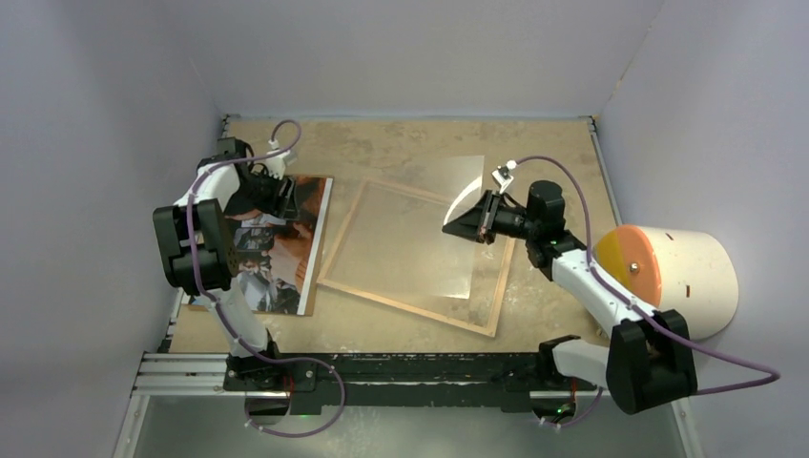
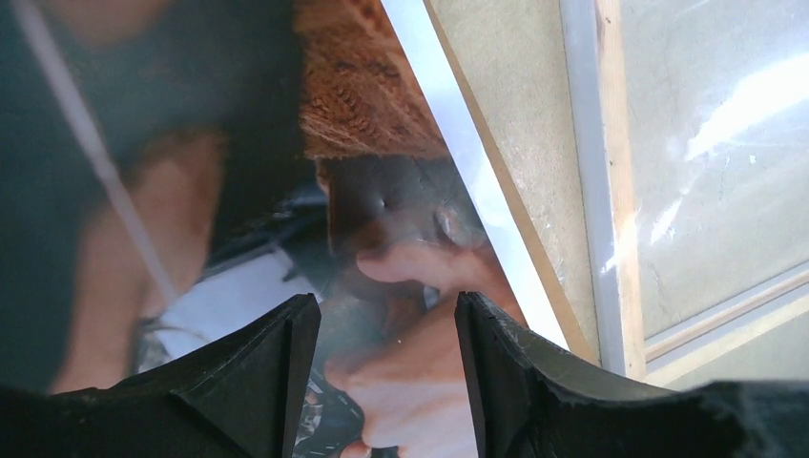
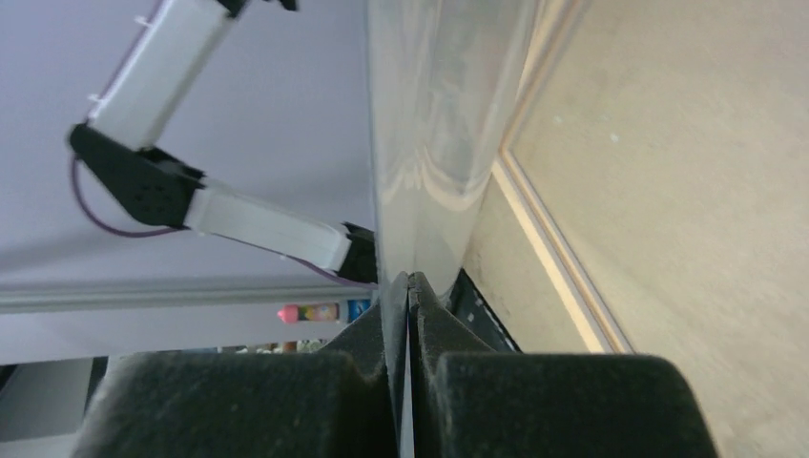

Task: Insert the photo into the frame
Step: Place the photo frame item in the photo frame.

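Photo [image 1: 286, 248] lies left of the frame [image 1: 410, 308] under parted left fingers [image 2: 258, 382]; right fingers [image 3: 286, 401] clamp the clear sheet [image 1: 420, 239], likely lifting it off the frame.

A pale lavender-grey back wall [image 1: 410, 48], left wall [image 1: 86, 143] and right wall [image 1: 711, 105] close in on three sides, plain and windowless; the table [image 1: 401, 143] is a light-brown, mottled board; a black beam [image 1: 429, 367] and a silver aluminium rail [image 1: 181, 374] run along its near edge; a white drum-shaped object [image 1: 696, 272] with an orange face lies at the right; the light is soft and even.
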